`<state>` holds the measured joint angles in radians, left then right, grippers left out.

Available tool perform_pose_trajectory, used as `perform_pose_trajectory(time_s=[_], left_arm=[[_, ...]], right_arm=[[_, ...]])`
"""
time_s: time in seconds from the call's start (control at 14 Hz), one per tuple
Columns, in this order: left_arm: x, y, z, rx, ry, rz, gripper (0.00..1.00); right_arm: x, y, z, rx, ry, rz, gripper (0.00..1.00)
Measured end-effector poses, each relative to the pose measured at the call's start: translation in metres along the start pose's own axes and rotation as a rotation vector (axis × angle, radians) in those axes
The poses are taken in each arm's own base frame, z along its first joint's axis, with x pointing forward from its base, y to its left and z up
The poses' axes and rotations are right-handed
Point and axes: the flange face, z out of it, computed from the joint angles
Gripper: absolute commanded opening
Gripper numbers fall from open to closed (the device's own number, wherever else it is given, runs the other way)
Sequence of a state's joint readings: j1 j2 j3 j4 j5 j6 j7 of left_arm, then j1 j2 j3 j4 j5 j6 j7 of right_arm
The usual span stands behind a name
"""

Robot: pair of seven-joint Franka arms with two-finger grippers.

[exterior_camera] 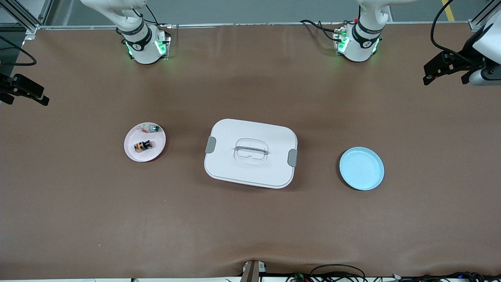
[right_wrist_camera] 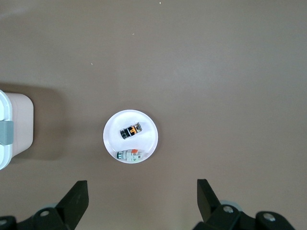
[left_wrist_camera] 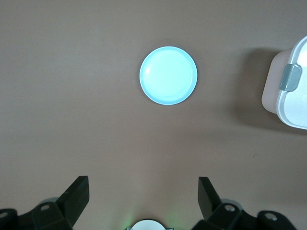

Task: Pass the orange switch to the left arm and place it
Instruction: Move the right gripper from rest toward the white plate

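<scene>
The orange switch (exterior_camera: pixel 143 145) is a tiny black cylinder with orange markings. It lies on a small pink plate (exterior_camera: pixel 145 157) toward the right arm's end of the table, and it also shows in the right wrist view (right_wrist_camera: pixel 131 130). The white box (exterior_camera: pixel 250 131) with grey clips stands mid-table. My right gripper (right_wrist_camera: pixel 143 191) is open and empty, high over the table beside the pink plate (right_wrist_camera: pixel 147 139). It shows at the front view's edge (exterior_camera: pixel 23 98). My left gripper (left_wrist_camera: pixel 144 191) is open and empty, high over the table near the blue plate (left_wrist_camera: pixel 168 75), and it shows in the front view too (exterior_camera: pixel 446 76).
A small silver-and-green part (exterior_camera: pixel 150 127) lies on the pink plate, farther from the front camera than the switch. An empty blue plate (exterior_camera: pixel 361 168) sits toward the left arm's end. The box's ends show in the left wrist view (left_wrist_camera: pixel 292 96) and the right wrist view (right_wrist_camera: pixel 12 139).
</scene>
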<state>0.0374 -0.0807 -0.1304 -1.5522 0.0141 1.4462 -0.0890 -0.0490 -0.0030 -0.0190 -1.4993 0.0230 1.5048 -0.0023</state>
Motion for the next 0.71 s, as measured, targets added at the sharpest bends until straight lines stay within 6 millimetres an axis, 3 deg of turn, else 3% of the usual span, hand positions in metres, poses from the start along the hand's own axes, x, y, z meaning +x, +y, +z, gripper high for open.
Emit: perform_pose_trajectory(time_s=[0.5,0.71], left_arm=[[0.001,0.000,0.006,0.002,-0.037,0.000,1.00],[0.000,0.000,0.007,0.002,-0.043,0.000,1.00]], right_arm=[[0.001,0.003,-0.001,-0.003,0.011,0.006,1.00],[0.010,0.004,0.021,-0.005,-0.032,0.007,1.00]])
